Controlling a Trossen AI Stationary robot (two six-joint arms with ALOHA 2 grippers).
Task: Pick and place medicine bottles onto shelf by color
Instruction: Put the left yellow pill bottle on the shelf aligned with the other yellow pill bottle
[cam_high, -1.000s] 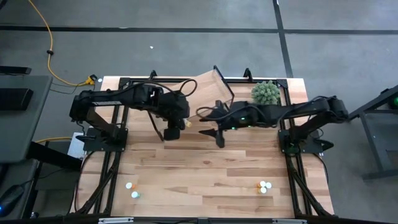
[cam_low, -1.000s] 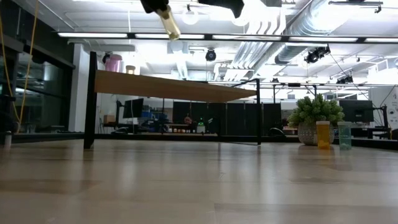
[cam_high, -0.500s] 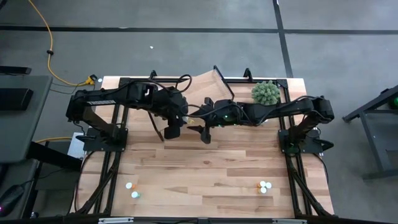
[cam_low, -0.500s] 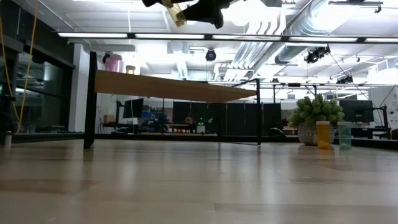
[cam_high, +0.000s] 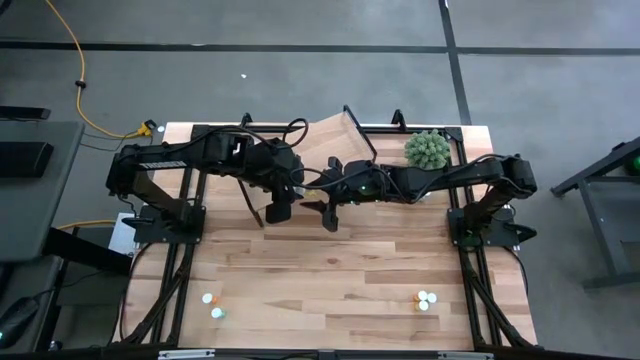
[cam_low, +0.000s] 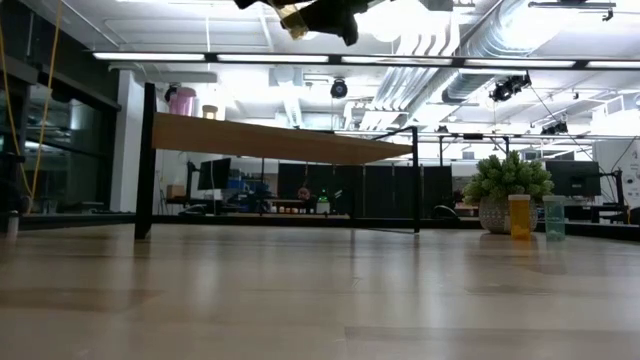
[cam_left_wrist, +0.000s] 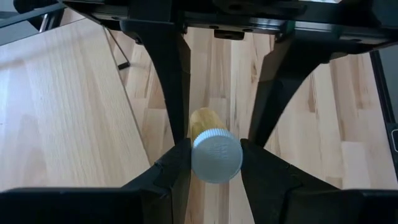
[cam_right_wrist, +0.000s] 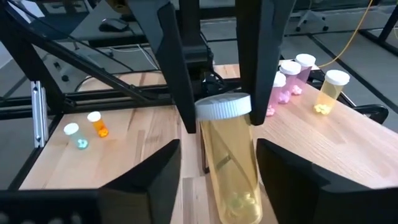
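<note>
Near edge of the table (cam_high: 350, 270): loose bottles in two groups, an orange + teal pair (cam_high: 211, 305) at approx 7 o'clock of the tabletop, white-capped cluster (cam_high: 425, 299) at approx 5 o'clock. Low view shows an orange bottle (cam_low: 519, 216) and teal bottle (cam_low: 554, 217) upright, side by side, near the fuzzy green plant (cam_low: 506, 182).

Mid-table, both arms meet above the surface. Left gripper (cam_left_wrist: 214, 158) pinches a yellow bottle (cam_left_wrist: 211, 146) w/ white cap, fingers (cam_left_wrist: 177, 168) pressed on either side of the cap/neck; bottle is off the table, seen high in low view (cam_low: 293, 18). Right gripper (cam_right_wrist: 217, 180) is right at the same bottle (cam_right_wrist: 229, 158), facing the left one; its fingers (cam_right_wrist: 158, 168) spread on both sides of the body, not touching it as far as visible. In the high view the two grippers meet at approx 11 o'clock from table centre (cam_high: 305, 195).

Far side: shelf (cam_high: 335, 145) at 12 o'clock, light wood on black legs. Right wrist view shows pink bottles (cam_right_wrist: 289, 78) and one yellow bottle (cam_right_wrist: 329, 90) standing on a wood surface beyond the grippers. Plant at approx 1 o'clock (cam_high: 428, 150).
</note>
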